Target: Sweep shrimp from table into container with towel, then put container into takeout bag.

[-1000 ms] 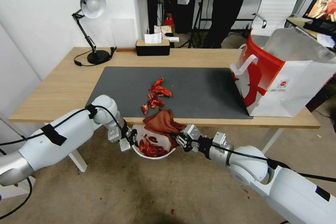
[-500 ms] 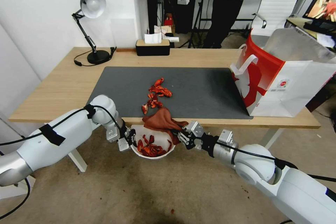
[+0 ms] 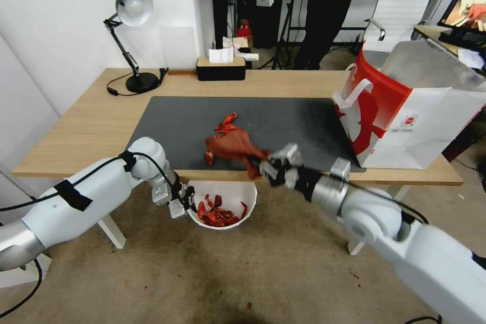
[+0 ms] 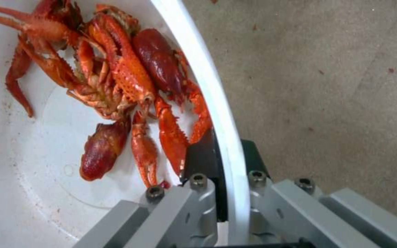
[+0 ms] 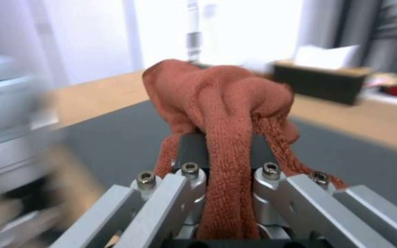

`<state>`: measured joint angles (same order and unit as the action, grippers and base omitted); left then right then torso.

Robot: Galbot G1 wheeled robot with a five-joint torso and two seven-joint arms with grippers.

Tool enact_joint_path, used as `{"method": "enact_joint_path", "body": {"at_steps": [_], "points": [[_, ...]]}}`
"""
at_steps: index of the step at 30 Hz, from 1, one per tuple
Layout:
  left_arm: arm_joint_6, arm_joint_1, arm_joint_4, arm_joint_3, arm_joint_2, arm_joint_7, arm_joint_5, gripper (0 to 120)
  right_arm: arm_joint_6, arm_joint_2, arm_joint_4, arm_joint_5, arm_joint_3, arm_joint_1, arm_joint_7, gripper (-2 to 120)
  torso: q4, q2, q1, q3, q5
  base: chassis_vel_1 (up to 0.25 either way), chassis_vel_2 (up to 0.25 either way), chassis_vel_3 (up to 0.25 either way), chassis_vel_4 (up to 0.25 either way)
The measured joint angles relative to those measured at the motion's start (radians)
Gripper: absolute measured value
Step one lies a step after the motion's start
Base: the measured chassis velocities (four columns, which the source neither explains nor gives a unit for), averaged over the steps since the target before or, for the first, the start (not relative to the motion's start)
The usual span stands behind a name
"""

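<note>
Since a moment ago the right gripper (image 3: 268,166) has risen from beside the bowl to above the near edge of the counter (image 3: 91,126), carrying the towel (image 3: 234,147) with it over the grey mat (image 3: 283,126). Its fingers are clamped on a bunched fold of the towel, which bulges out ahead of them in the right wrist view (image 5: 221,103). The towel now covers part of the shrimp (image 3: 224,124) left on the mat. The left gripper (image 3: 183,201) holds its place below the counter edge, pinched on the rim of the white bowl (image 3: 242,193), one finger inside and one outside. More shrimp lie in the bowl (image 4: 129,82). The bag (image 3: 405,111) stands at the right end.
</note>
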<state>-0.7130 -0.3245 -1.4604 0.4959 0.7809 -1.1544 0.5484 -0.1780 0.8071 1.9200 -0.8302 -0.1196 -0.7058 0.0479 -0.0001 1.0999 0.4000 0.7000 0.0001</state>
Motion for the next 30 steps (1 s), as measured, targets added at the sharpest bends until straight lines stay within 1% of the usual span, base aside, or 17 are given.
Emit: {"method": "enact_joint_path", "body": {"at_steps": [1, 2, 4, 5, 6, 7, 8, 9, 10, 11, 12, 15, 16, 18, 21, 24, 30], "points": [[-0.001, 0.000, 0.000, -0.001, -0.001, 0.000, 0.000, 0, 0.009, 0.034, -0.075, 0.000, -0.029, 0.082, -0.015, 5, 0.0002, 0.000, 0.000, 0.000, -0.0001, 0.000, 0.000, 0.000, 0.000], [-0.001, 0.000, 0.000, -0.001, -0.001, 0.000, 0.000, 0, 0.009, 0.034, -0.075, 0.000, -0.029, 0.082, -0.015, 5, 0.0002, 0.000, 0.000, 0.000, -0.0001, 0.000, 0.000, 0.000, 0.000], [-0.008, 0.003, 0.009, -0.005, -0.002, 0.000, 0.000, 0, 0.022, 0.118, -0.241, 0.019, -0.088, 0.218, -0.015, 5, 0.0002, 0.000, 0.000, 0.000, -0.0004, 0.000, 0.000, 0.000, 0.000], [-0.011, 0.004, 0.011, -0.006, -0.002, 0.000, -0.001, 0, 0.025, 0.144, -0.287, 0.027, -0.101, 0.245, -0.009, 5, 0.0002, 0.000, 0.000, 0.000, -0.0001, 0.000, 0.000, 0.000, 0.000], [-0.011, 0.004, 0.011, -0.006, -0.002, 0.000, -0.001, 0, 0.025, 0.144, -0.287, 0.027, -0.101, 0.245, -0.009, 5, 0.0002, 0.000, 0.000, 0.000, -0.0001, 0.000, 0.000, 0.000, 0.000], [-0.017, 0.004, 0.015, -0.011, -0.002, 0.000, 0.000, 0, 0.030, 0.197, -0.385, 0.053, -0.126, 0.295, 0.005, 5, 0.0001, 0.000, 0.000, 0.000, -0.0002, 0.000, 0.000, 0.000, 0.000], [-0.024, 0.003, 0.016, -0.016, -0.002, 0.000, 0.001, 0, 0.034, 0.234, -0.454, 0.088, -0.139, 0.329, 0.018, 5, 0.0003, 0.000, 0.000, 0.000, -0.0001, 0.000, 0.000, 0.000, 0.000], [-0.036, -0.002, 0.018, -0.025, -0.003, 0.000, 0.011, 0, 0.049, 0.281, -0.544, 0.168, -0.149, 0.370, 0.039, 5, 0.0006, 0.000, 0.000, 0.000, -0.0003, 0.000, 0.000, 0.000, 0.000], [-0.036, -0.002, 0.018, -0.025, -0.003, 0.000, 0.011, 0, 0.049, 0.281, -0.544, 0.168, -0.149, 0.370, 0.039, 5, 0.0006, 0.000, 0.000, 0.000, -0.0003, 0.000, 0.000, 0.000, 0.000], [-0.044, -0.007, 0.018, -0.032, -0.004, 0.000, 0.015, 0, 0.070, 0.313, -0.619, 0.238, -0.159, 0.402, 0.063, 5, 0.0006, 0.000, 0.000, 0.000, -0.0004, 0.000, 0.000, 0.000, 0.000], [-0.044, -0.007, 0.018, -0.032, -0.004, 0.000, 0.015, 0, 0.070, 0.313, -0.619, 0.238, -0.159, 0.402, 0.063, 5, 0.0006, 0.000, 0.000, 0.000, -0.0004, 0.000, 0.000, 0.000, 0.000], [-0.049, -0.019, 0.015, -0.047, -0.015, 0.000, 0.018, 0, 0.090, 0.358, -0.746, 0.311, -0.187, 0.453, 0.109, 5, 0.0002, 0.000, 0.000, 0.000, -0.0003, 0.000, 0.000, 0.000, 0.000], [-0.049, -0.019, 0.015, -0.047, -0.015, 0.000, 0.018, 0, 0.090, 0.358, -0.746, 0.311, -0.187, 0.453, 0.109, 5, 0.0002, 0.000, 0.000, 0.000, -0.0003, 0.000, 0.000, 0.000, 0.000], [-0.050, -0.026, 0.013, -0.054, -0.020, 0.001, 0.018, 0, 0.094, 0.379, -0.829, 0.338, -0.189, 0.467, 0.146, 5, 0.0000, 0.000, 0.000, 0.000, -0.0003, 0.000, 0.000, 0.000, 0.000], [-0.050, -0.028, 0.012, -0.057, -0.020, 0.001, 0.018, 0, 0.095, 0.386, -0.858, 0.340, -0.187, 0.467, 0.163, 5, 0.0000, 0.000, 0.000, 0.000, -0.0001, 0.000, 0.000, 0.000, 0.000], [-0.051, -0.031, 0.008, -0.059, -0.022, 0.001, 0.019, 0, 0.109, 0.395, -0.909, 0.339, -0.179, 0.455, 0.212, 5, -0.0002, 0.000, 0.000, 0.000, -0.0002, 0.000, 0.000, 0.000, 0.000], [-0.053, -0.029, 0.007, -0.062, -0.027, 0.002, 0.018, 0, 0.116, 0.396, -0.926, 0.335, -0.179, 0.427, 0.266, 5, 0.0001, 0.000, 0.000, 0.000, 0.0000, 0.000, 0.000, 0.000, 0.000]]}}
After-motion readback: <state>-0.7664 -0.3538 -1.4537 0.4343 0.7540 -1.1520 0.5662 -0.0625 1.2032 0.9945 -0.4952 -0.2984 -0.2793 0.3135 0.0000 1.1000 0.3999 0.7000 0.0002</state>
